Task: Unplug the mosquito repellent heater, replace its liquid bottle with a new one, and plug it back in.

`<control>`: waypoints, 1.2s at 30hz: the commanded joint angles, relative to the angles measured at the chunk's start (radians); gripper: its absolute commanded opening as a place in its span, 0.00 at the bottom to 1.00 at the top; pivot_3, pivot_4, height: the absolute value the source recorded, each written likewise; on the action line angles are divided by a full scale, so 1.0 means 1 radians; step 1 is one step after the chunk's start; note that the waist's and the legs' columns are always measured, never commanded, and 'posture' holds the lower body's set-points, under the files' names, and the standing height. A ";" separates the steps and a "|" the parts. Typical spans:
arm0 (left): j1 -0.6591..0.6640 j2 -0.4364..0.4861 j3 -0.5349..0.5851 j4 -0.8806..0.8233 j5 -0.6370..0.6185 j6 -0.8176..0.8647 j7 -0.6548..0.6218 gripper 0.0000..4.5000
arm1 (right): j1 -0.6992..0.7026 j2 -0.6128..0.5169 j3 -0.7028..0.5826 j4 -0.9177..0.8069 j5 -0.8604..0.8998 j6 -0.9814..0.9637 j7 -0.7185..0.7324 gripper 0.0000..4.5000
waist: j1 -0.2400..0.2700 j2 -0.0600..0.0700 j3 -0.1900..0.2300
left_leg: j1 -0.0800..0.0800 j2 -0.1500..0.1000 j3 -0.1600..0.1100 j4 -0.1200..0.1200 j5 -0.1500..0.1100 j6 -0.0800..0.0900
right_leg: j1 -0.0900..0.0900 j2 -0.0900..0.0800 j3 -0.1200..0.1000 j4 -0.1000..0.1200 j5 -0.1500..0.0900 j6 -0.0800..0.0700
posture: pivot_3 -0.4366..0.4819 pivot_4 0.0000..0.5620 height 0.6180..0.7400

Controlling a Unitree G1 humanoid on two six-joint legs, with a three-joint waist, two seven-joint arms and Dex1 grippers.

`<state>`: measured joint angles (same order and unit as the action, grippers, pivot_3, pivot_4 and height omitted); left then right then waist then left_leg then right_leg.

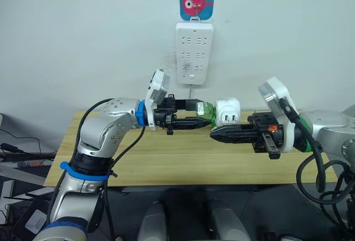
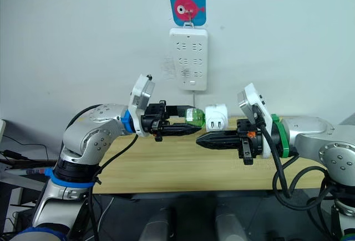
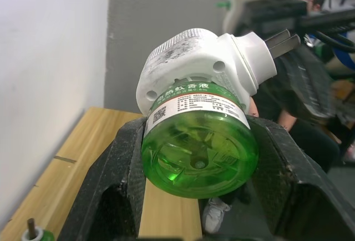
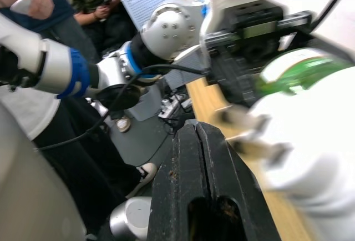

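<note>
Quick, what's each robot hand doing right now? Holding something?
Left gripper: closed on the green bottle, which sits in the white heater.
Right gripper: shut, holding nothing, just below the heater.

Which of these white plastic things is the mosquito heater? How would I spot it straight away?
Find the long white power strip hanging on the wall under the fish picture. Just below it, above the wooden table, the left hand holds a green bottle. The heater is the small rounded white cap on that bottle, with two metal prongs sticking out, unlike the flat, many-socketed strip.
</note>
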<state>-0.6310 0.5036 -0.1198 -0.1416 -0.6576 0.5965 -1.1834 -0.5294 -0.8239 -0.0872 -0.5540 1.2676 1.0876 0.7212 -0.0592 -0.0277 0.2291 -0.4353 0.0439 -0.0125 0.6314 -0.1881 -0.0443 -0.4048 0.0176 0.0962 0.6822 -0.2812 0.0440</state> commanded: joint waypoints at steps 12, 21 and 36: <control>0.048 0.015 -0.030 -0.052 0.073 -0.179 -0.102 0.50 | -0.088 -0.003 -0.027 0.115 0.001 0.015 -0.025 0.00 | 0.000 0.000 0.000 | 0.000 0.000 0.000 0.000 0.000 0.000 | 0.000 0.000 0.000 0.000 0.000 0.000 | 0.41 0.32 1.00; 0.049 0.021 -0.050 -0.082 0.084 -0.216 -0.130 0.50 | -0.138 0.023 -0.022 0.178 0.055 0.098 -0.130 0.00 | 0.000 0.000 0.000 | 0.000 0.000 0.000 0.000 0.000 0.000 | 0.000 0.000 0.000 0.000 0.000 0.000 | 0.42 0.32 1.00; 0.057 0.006 -0.014 -0.023 0.063 -0.096 -0.036 0.50 | -0.107 0.061 -0.108 0.138 0.074 0.056 -0.225 0.00 | 0.000 0.000 0.000 | 0.000 0.000 0.000 0.000 0.000 0.000 | 0.000 0.000 0.000 0.000 0.000 0.000 | 0.42 0.33 1.00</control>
<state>-0.5693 0.5181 -0.1498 -0.1409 -0.5511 0.4880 -1.2239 -0.6399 -0.7684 -0.1362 -0.3986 1.3270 1.1838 0.5368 -0.0593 -0.0277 0.2291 -0.4359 0.0441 -0.0128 0.6313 -0.1881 -0.0442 -0.4050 0.0176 0.0960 0.6820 -0.2812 0.0441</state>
